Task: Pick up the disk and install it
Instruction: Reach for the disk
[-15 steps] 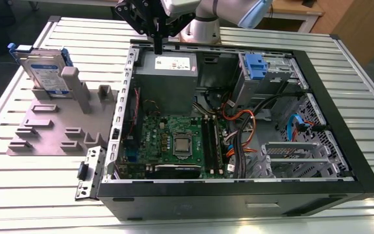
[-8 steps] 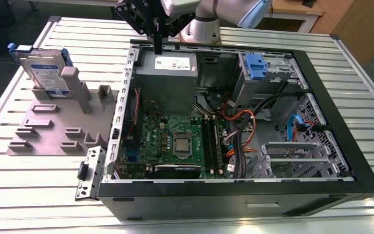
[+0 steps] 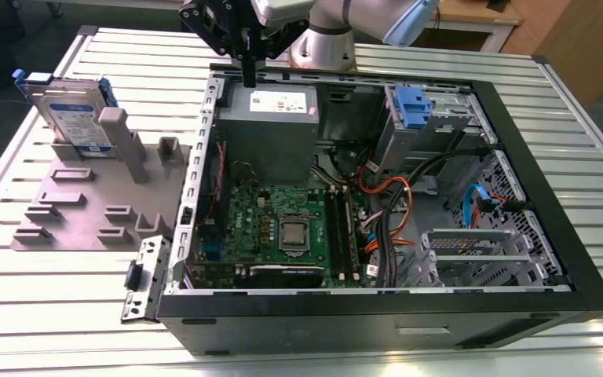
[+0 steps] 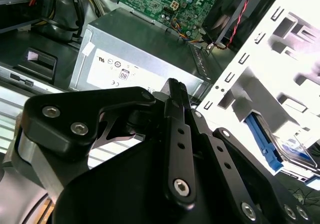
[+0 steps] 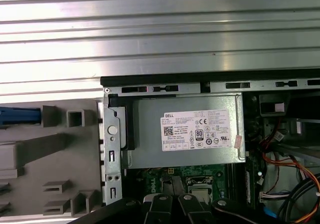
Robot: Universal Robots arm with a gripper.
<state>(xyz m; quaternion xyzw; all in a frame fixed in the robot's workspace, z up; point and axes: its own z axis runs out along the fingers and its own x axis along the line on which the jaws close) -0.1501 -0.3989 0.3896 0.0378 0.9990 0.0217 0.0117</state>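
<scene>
exterior view: the disk (image 3: 76, 118) stands unpicked in the grey holder (image 3: 92, 196) at the exterior view's left; the hand (image 3: 249, 78), narrow and empty, hovers over the power supply (image 3: 280, 102).

Exterior view high, both wrist views near power supply (image 5: 185, 134) (image 4: 135, 49)

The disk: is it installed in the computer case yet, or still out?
Out. The disk stands on edge in the grey holder beside the open case, not inside it.
</scene>
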